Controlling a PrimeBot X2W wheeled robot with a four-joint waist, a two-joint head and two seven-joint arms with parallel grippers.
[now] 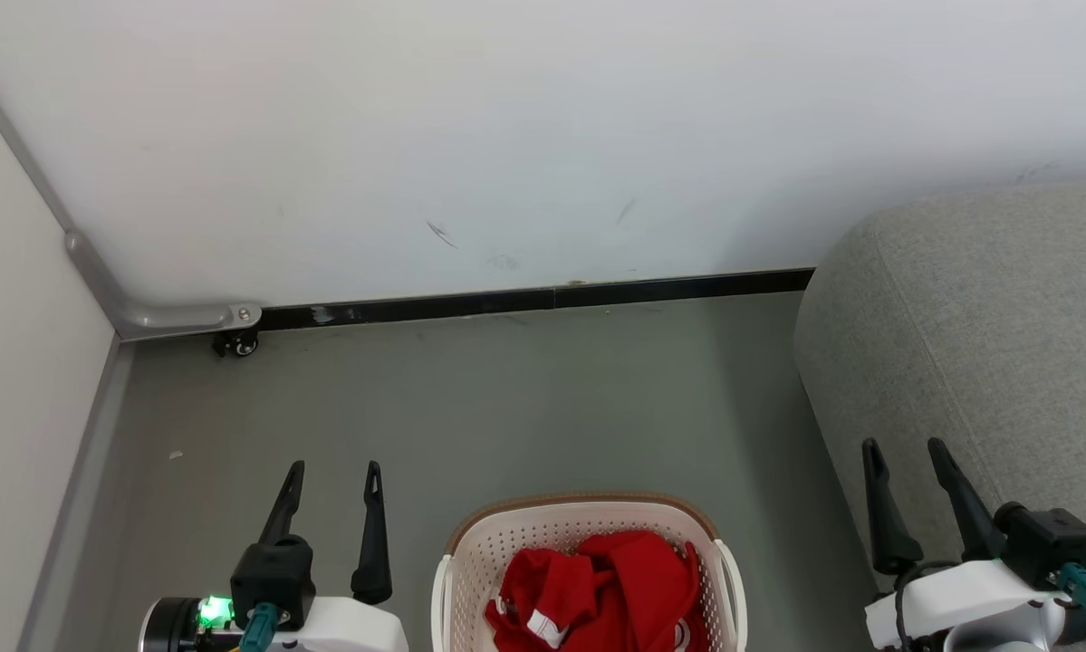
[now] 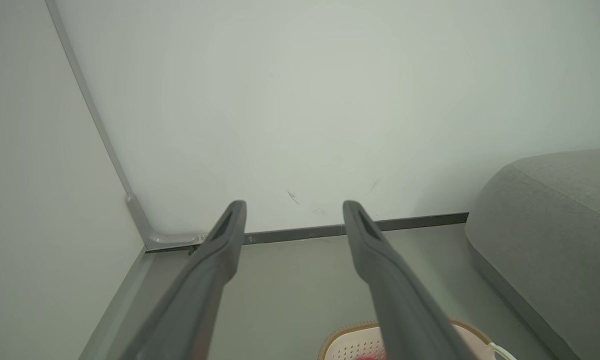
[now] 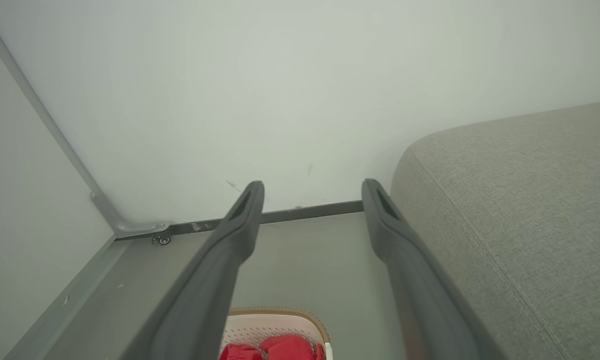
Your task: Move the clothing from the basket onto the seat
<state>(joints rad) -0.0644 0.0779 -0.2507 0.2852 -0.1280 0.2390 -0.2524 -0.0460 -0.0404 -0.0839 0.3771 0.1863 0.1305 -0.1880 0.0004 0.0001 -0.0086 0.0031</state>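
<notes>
Red clothing (image 1: pixel 608 590) with white trim lies bunched inside the cream perforated basket (image 1: pixel 475 552), which stands on the floor at the bottom middle of the head view. The light-grey sofa seat (image 1: pixel 986 317) rises to the right of the basket. My left gripper (image 1: pixel 334 474) hovers open left of the basket with nothing between its fingers. My right gripper (image 1: pixel 905 448) is open too, in front of the sofa's side. The basket rim (image 2: pixel 352 331) and a sliver of red show in the left wrist view; the basket (image 3: pixel 274 322), the clothing (image 3: pixel 279 348) and the sofa (image 3: pixel 520 200) show in the right wrist view.
A white wall with a dark baseboard (image 1: pixel 524 299) closes the back. A pale panel (image 1: pixel 17 362) bounds the left, with a metal bracket and a small caster (image 1: pixel 236 343) at the corner. Grey floor (image 1: pixel 524 407) lies between the wall and the basket.
</notes>
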